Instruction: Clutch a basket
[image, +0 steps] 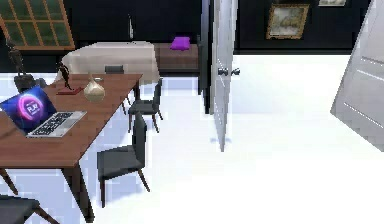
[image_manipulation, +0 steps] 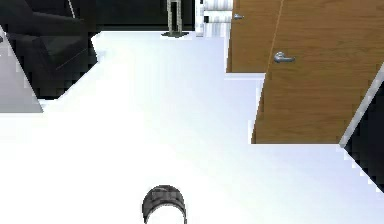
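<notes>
1. Grey and rounded, a small thing (image_manipulation: 164, 205) shows at the arm side view's bottom edge, well nearer than the brown door (image_manipulation: 310, 90) and to its left. It is too vague to call a basket.
2. Which way the basket lies from the gripper, and how the gripper's fingers stand, I cannot tell.
3. Farther off, well left of that door, stands a black armchair (image_manipulation: 50, 45).

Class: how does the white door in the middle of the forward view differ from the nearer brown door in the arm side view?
The white door is white, while the brown door is wood-coloured. The white door has a dark round knob; the brown door has a silver lever handle. Both are tall rectangular doors.
</notes>
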